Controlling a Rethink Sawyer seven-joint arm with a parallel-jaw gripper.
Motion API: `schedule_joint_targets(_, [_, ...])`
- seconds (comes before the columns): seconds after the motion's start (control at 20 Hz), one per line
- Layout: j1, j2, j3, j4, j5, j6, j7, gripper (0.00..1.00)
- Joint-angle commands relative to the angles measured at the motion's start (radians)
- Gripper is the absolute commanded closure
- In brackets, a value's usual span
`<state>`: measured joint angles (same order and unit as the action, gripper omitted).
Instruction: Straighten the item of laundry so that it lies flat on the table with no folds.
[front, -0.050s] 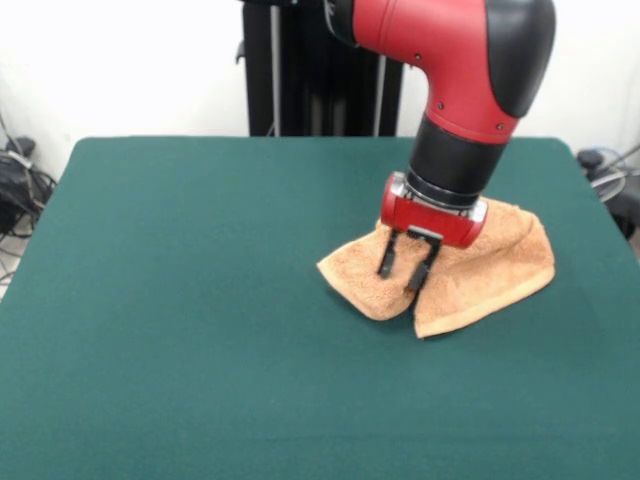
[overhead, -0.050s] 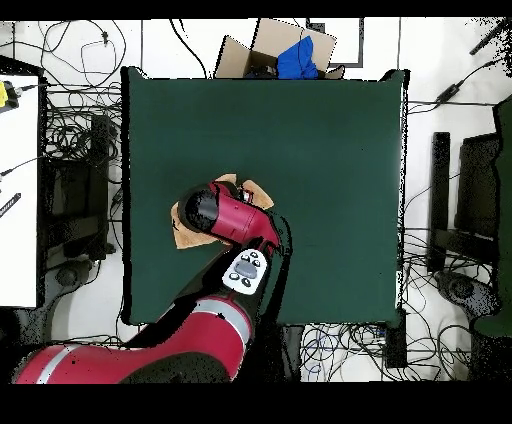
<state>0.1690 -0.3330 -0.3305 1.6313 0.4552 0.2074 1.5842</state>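
I hold the gripper (front, -0.050s: 407, 264), fingers spread, over the folded towel (front, -0.050s: 480, 275) on the table (front, -0.050s: 200, 300). I'd pinch only the top flap's edge, then peel it outward.

I saw a light-orange terry towel (front, -0.050s: 480, 268) with a nubby, uniform weave and no print, lying directly under the black jaws. The gripper (front, -0.050s: 408, 264) had two black fingers (front, -0.050s: 387, 256) below a bright red wrist block edged in silver. Above the jaws the arm (front, -0.050s: 470, 70) ran glossy red with black joint bands. All around the jaws the table (front, -0.050s: 200, 300) was plain dark green cloth, unpatterned. From overhead, the arm (overhead, -0.050s: 235, 220) showed red with a white button panel, and well beyond the jaws sat a brown cardboard box (overhead, -0.050s: 270, 50) holding something blue.
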Motion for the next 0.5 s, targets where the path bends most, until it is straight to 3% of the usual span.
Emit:
schedule_joint_targets(0.05, [-0.021, 0.019, 0.112, 0.068, -0.042, -0.018, 0.174, 1.0])
schedule_joint_targets(0.5, [-0.02, 0.012, 0.113, 0.066, -0.033, -0.008, 0.181, 1.0])
